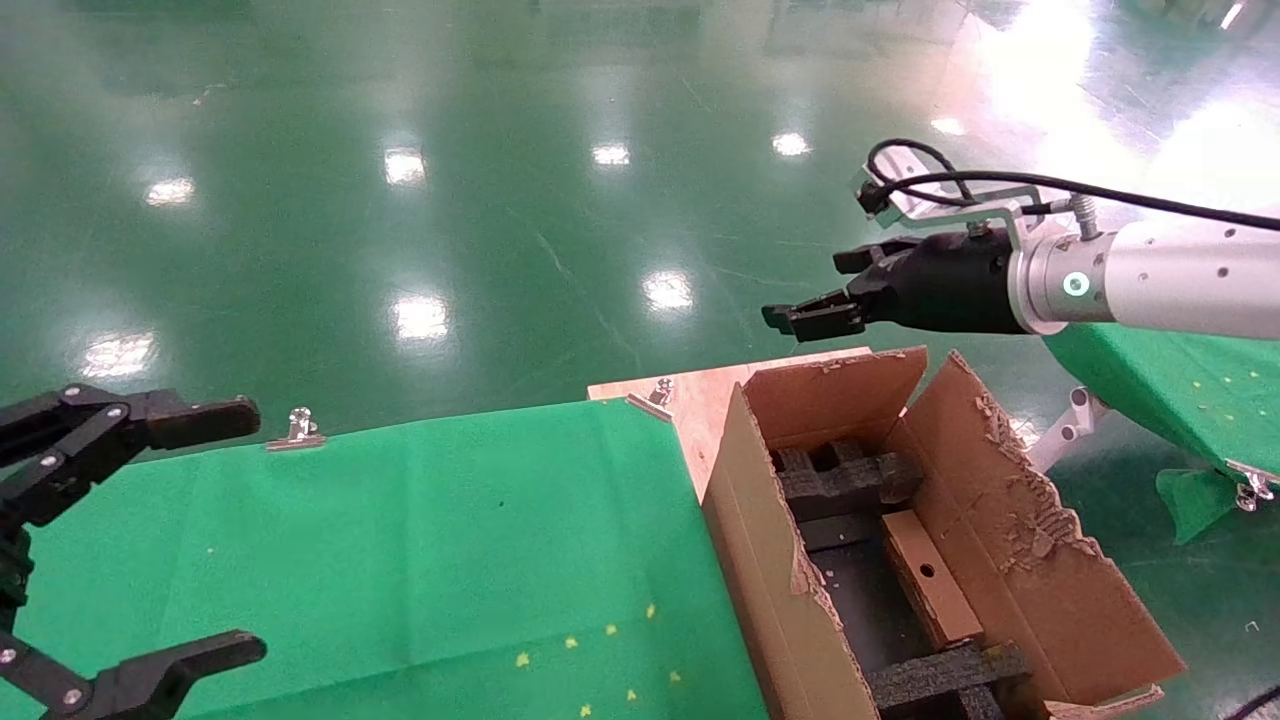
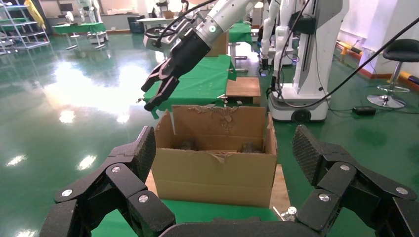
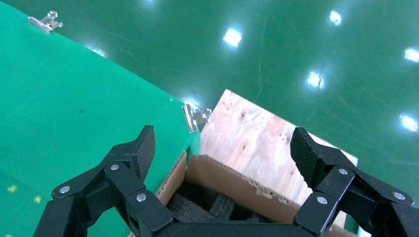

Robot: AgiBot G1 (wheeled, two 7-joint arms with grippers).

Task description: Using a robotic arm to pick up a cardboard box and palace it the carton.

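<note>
The large torn carton (image 1: pixel 1010 560) stands on a plywood board beside the green table. The small brown cardboard box (image 1: pixel 935 590), with a round hole in its face, lies inside the carton between black foam inserts (image 1: pixel 850 480). My right gripper (image 1: pixel 825 290), on the white arm with the green ring light, is open and empty, and it hovers above the carton's far end. In the right wrist view the right gripper (image 3: pixel 225 150) looks down on the carton's far wall (image 3: pixel 237 185) and foam (image 3: pixel 197 207). The left wrist view shows the carton (image 2: pixel 217 170) and the right gripper (image 2: pixel 158 91).
My all-black left gripper (image 1: pixel 245 528) is open and parked over the green cloth table (image 1: pixel 420 540). Metal clips (image 1: pixel 295 430) hold the cloth. The plywood board (image 1: pixel 705 400) juts past the carton. Another green table (image 1: pixel 1180 380) stands at the right, and a robot base (image 2: pixel 301 106) stands behind it.
</note>
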